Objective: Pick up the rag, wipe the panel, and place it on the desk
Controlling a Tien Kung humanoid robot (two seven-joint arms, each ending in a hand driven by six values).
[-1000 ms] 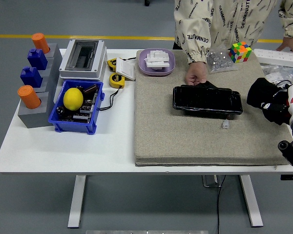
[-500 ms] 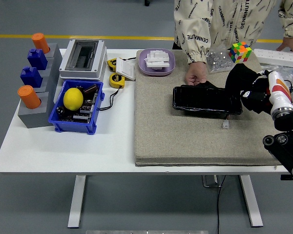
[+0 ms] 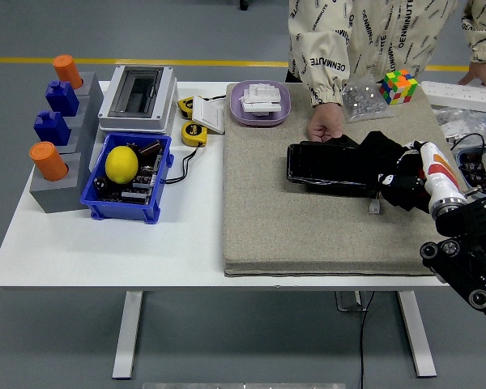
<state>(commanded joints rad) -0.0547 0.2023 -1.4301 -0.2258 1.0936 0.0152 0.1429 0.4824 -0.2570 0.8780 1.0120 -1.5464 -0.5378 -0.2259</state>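
Near the table's right edge the right hand [image 3: 398, 174], fingers closed on the black rag [image 3: 379, 152], presses it onto the panel [image 3: 328, 166], which a person's hand [image 3: 326, 126] steadies from the far side.

Bright, even light from overhead fills the scene; the white table [image 3: 105, 243] is well exposed, not blown out; shadows are soft and short, the clearest a dim patch on the grey floor [image 3: 57, 340] beneath the tabletop; the glossy black panel [image 3: 328, 166] carries faint pale reflections along its rim; focus is sharp throughout, though the right hand [image 3: 401, 174] looks slightly smeared; straight edges show little bending near the borders
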